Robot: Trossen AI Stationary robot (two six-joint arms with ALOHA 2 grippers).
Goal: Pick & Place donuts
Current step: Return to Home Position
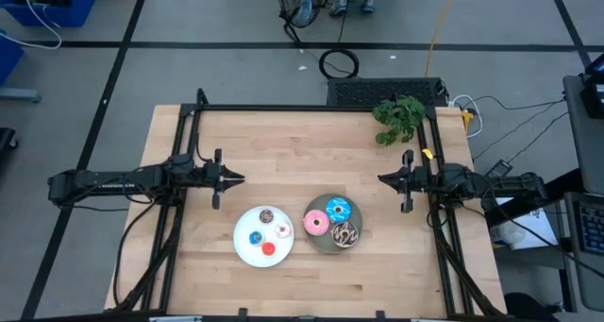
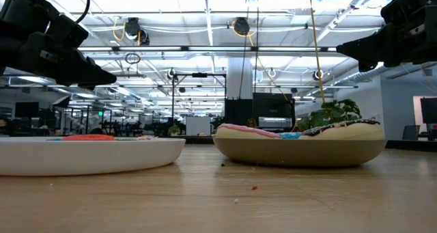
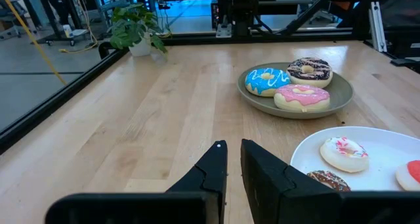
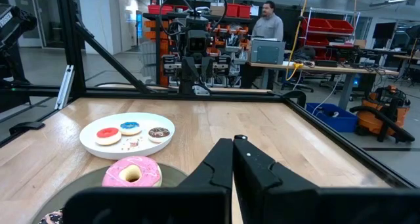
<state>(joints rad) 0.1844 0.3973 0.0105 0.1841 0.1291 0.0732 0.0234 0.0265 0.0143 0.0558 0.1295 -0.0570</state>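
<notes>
**Now that every donut sits on a plate, both grippers hang empty**

While neither hand holds anything, the left gripper hovers over the left side of the table with its fingers drawn almost together, only a slit between them. The right gripper faces it from the right side, fingers pressed closed. Neither touches a thing.

Between them, toward the near edge, two plates lie just beside each other. The gray plate, on the right, carries the large blue donut, the large pink donut and the large chocolate donut. The white plate, on the left, holds the tiny brown donut, tiny whitish-pink donut, tiny blue donut and tiny red donut.

No donut lies loose on the wood, so I judge the placing done. Only settling the arms at rest seems left.
</notes>
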